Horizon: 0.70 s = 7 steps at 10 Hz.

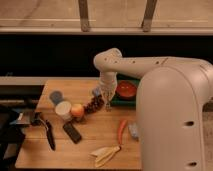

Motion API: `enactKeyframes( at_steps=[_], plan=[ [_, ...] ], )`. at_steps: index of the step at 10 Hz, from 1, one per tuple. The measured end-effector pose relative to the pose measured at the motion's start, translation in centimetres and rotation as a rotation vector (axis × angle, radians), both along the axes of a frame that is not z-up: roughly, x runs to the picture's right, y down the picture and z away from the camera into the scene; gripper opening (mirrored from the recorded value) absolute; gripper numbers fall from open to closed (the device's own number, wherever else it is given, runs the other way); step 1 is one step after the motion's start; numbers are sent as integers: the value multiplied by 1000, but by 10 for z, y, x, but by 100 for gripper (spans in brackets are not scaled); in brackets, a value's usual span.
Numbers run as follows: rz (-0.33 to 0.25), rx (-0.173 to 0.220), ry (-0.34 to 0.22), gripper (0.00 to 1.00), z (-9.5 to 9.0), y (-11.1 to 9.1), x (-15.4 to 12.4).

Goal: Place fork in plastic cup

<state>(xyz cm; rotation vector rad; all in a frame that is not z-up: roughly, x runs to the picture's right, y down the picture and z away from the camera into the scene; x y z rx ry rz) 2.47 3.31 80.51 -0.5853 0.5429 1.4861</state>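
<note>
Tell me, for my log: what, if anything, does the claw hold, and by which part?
The claw, over the table, holds the fork by its upper end.

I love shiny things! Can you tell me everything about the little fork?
The fork is small, slim and silvery, metal by its look. It hangs upright from the gripper, which is shut on its top end, above the wooden table, close beside a brown knobbly lump. Only the gripper seems to touch it.

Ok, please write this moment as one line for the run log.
gripper: over table middle, jaws shut on fork | fork: hangs below gripper | plastic cup: left in view, fork not yet in
</note>
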Motion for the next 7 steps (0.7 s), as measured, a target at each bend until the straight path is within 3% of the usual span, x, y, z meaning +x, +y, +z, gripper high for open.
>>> enactKeyframes(
  at_steps=[3, 7],
  plan=[
    [-10, 92, -97, 0, 6, -38, -36],
    [-42, 230, -283, 0, 7, -84, -106]
  ],
)
